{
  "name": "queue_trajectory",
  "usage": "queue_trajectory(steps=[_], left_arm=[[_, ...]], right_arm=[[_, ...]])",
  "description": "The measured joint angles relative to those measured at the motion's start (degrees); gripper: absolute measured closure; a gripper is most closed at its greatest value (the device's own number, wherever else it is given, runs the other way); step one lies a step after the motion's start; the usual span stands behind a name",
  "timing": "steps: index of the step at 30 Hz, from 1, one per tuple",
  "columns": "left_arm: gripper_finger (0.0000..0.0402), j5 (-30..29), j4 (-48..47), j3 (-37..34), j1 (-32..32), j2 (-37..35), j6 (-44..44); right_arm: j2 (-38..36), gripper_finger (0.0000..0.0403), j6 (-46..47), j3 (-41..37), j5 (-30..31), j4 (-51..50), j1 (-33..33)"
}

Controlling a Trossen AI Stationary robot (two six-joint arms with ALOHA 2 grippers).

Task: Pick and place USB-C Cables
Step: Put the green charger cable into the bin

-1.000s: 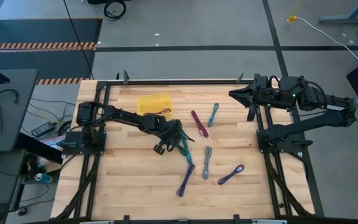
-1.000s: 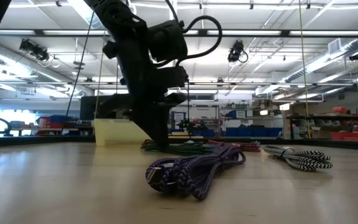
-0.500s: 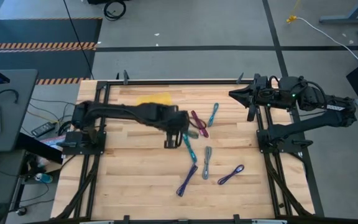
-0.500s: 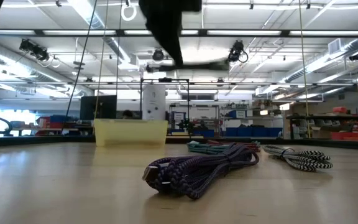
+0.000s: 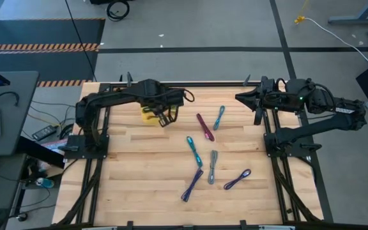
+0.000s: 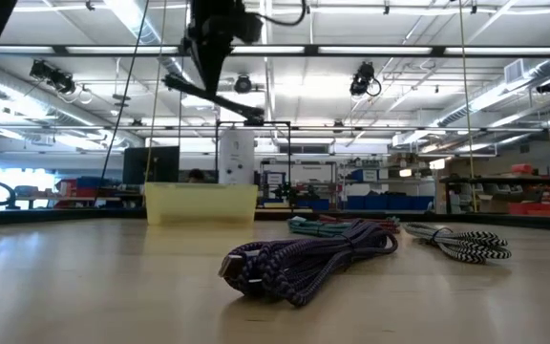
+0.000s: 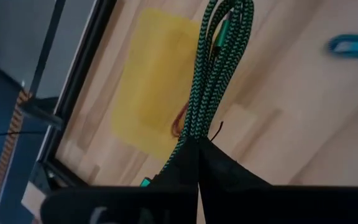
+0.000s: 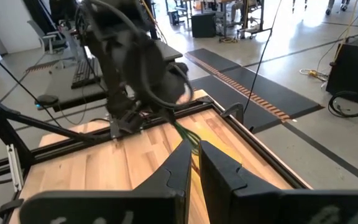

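My left gripper (image 5: 161, 117) hangs above the yellow tray (image 5: 147, 115) at the table's far left, shut on a green cable bundle (image 7: 219, 59). The tray stands on the table, and a reddish cable (image 7: 178, 122) lies in it. On the table lie a maroon cable (image 5: 204, 126), two teal ones (image 5: 219, 117) (image 5: 192, 150), a grey one (image 5: 213, 166) and two purple ones (image 5: 191, 184) (image 5: 237, 179). My right gripper (image 5: 240, 97) waits shut, raised at the far right. My left gripper pinches the green bundle between its two fingers near one end (image 7: 193, 135), several strands together. The fingers come from above, slanting down. A short connector end (image 7: 145, 182) sticks out behind the fingers. The long part (image 6: 227, 103) juts out slanting, clear of tray and table.
In the low view the purple bundle (image 6: 304, 260) lies nearest, with a black-and-white cable (image 6: 461, 244) to its right. Black frame rails (image 5: 171, 84) run along the table's far and side edges. Bare wood shows at the table's near left.
My left gripper has risen from the table's middle and gone toward the far left, over the yellow tray, rolling its wrist as it went. The green bundle has been lifted clear of the table with it. The other cables stay where they lay.
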Motion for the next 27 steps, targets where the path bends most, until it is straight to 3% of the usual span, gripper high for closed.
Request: queue_trajectory(steps=[6,12,17,27], left_arm=[[0.0401,1.89,2.47,-5.38,4.53,0.08,-0.51],[0.0401,6.81,12.78,-11.41,9.26,0.06,-4.3],[0.0401,12.32,19.82,-17.04,11.65,0.04,-2.56],[0.0401,15.42,24.58,-23.59,15.1,0.02,1.61]], right_arm=[[0.0,0.0364,-0.02,0.0,0.0,-0.21,0.0],[0.0,0.0364,-0.02,0.0,0.0,-1.67,0.0],[0.0,0.0364,0.15,0.0,0.0,-2.92,0.0],[0.0,0.0364,0.17,0.0,0.0,-3.17,0.0]])
